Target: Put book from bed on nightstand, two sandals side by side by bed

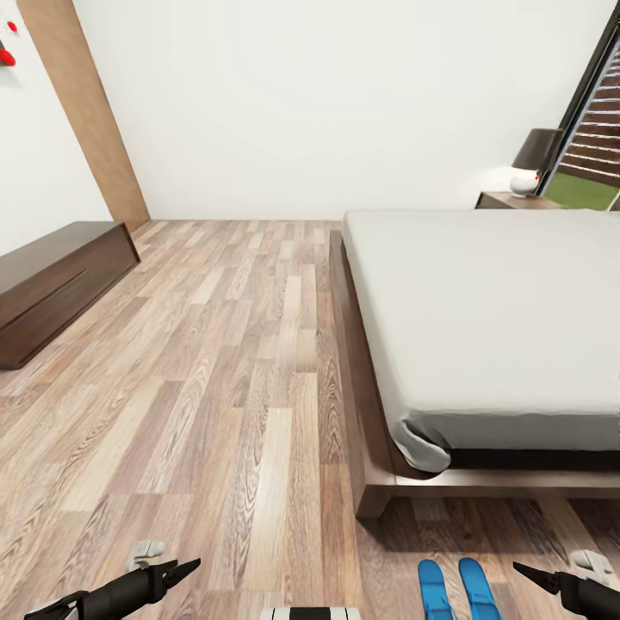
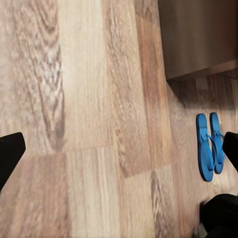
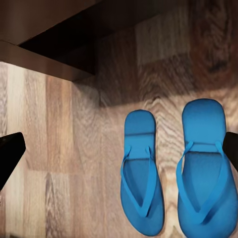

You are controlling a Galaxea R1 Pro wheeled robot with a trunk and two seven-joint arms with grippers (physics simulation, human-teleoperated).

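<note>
Blue sandals (image 1: 456, 588) side by side, heels toward the bed (image 1: 482, 327); both claws spread wide, empty.

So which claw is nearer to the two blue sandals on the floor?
The right claw. It hangs just beside the sandals, on their right, near the bed corner. The left claw is far off to their left, over bare floor.

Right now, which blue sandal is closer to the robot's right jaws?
The right-hand sandal of the pair. It lies on the floor on the side toward the right gripper, while its twin lies beside it, farther off toward the left.
</note>
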